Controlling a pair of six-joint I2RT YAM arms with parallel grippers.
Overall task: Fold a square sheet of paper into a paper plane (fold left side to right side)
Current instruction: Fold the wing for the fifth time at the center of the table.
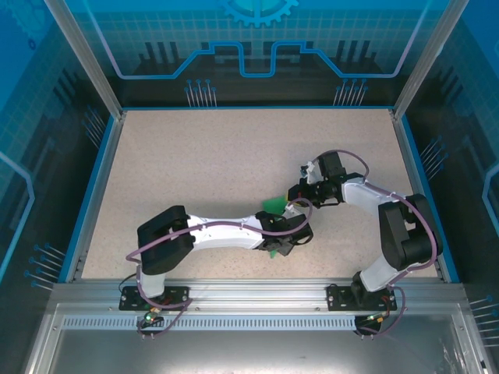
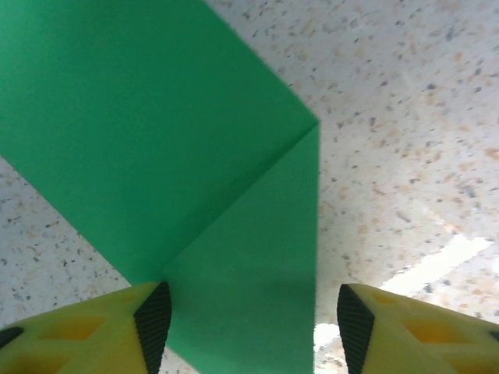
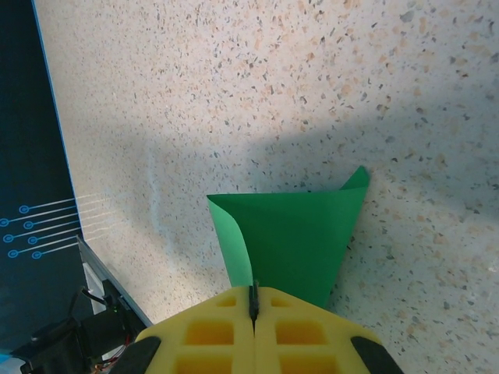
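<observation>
The square sheet of paper [image 1: 273, 204] is bright green and lies mid-table between the two grippers, partly under the left one. In the left wrist view the sheet [image 2: 156, 132] shows a diagonal crease with a flap folded over it. My left gripper [image 2: 253, 327] stands open above that flap, whose left edge is by the left pad [image 2: 153, 323], with bare table before the right pad. My right gripper [image 3: 253, 292] is shut on a curled-up edge of the sheet [image 3: 300, 234], lifting it off the table. My left gripper [image 1: 279, 240] sits just in front of my right gripper [image 1: 296, 195]. The paper plane is not finished yet.
The speckled table [image 1: 203, 164] is ringed by a blue rim [image 1: 97, 187], with dark glass walls beyond it. A metal rail [image 1: 249, 292] with both arm bases runs along the near edge.
</observation>
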